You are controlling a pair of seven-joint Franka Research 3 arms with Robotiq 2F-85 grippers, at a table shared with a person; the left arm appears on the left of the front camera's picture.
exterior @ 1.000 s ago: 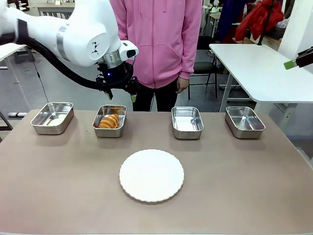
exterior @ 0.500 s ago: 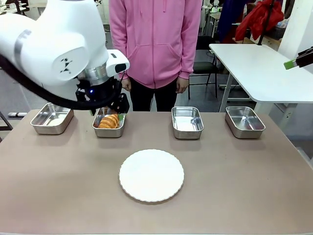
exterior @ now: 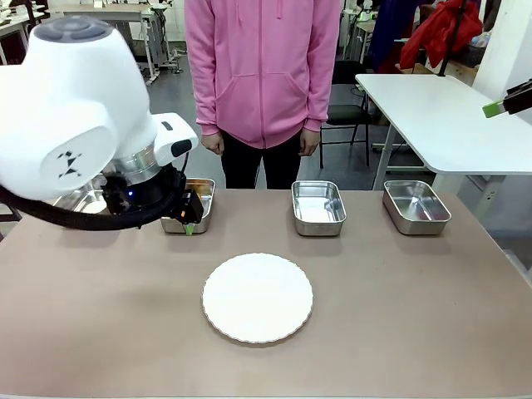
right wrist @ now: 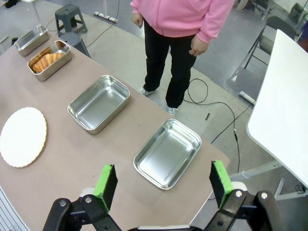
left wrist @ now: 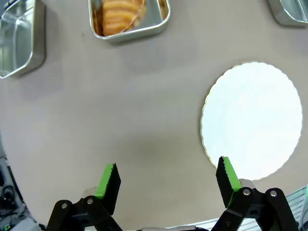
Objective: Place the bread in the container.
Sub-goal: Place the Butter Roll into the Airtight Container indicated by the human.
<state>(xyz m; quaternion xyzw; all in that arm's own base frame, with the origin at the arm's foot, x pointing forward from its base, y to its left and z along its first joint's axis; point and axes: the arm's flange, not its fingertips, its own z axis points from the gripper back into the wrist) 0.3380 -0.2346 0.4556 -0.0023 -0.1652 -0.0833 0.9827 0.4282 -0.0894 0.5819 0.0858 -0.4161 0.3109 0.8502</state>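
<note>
The bread [left wrist: 120,13], a golden-brown croissant, lies inside the container [left wrist: 159,21], a steel pan second from the left in the row. My left gripper [left wrist: 168,174] hangs open and empty over bare table on the near side of that pan. In the front view the left gripper [exterior: 191,218] covers most of the container [exterior: 202,193]. My right gripper [right wrist: 163,182] is open, empty and high above the table's right end. From there the bread [right wrist: 45,60] shows in its container [right wrist: 62,57] far off.
A round white plate [exterior: 258,298] lies at the table's middle. Two more steel pans [exterior: 317,208] [exterior: 416,206] stand in the far row, and another [left wrist: 21,41] at the left end. A person in a pink hoodie [exterior: 264,66] stands behind the table, hands down.
My left arm has drawn back from above the container toward the robot's side and to the left, gripper still open. The bread stays in the pan. The right arm has not moved.
</note>
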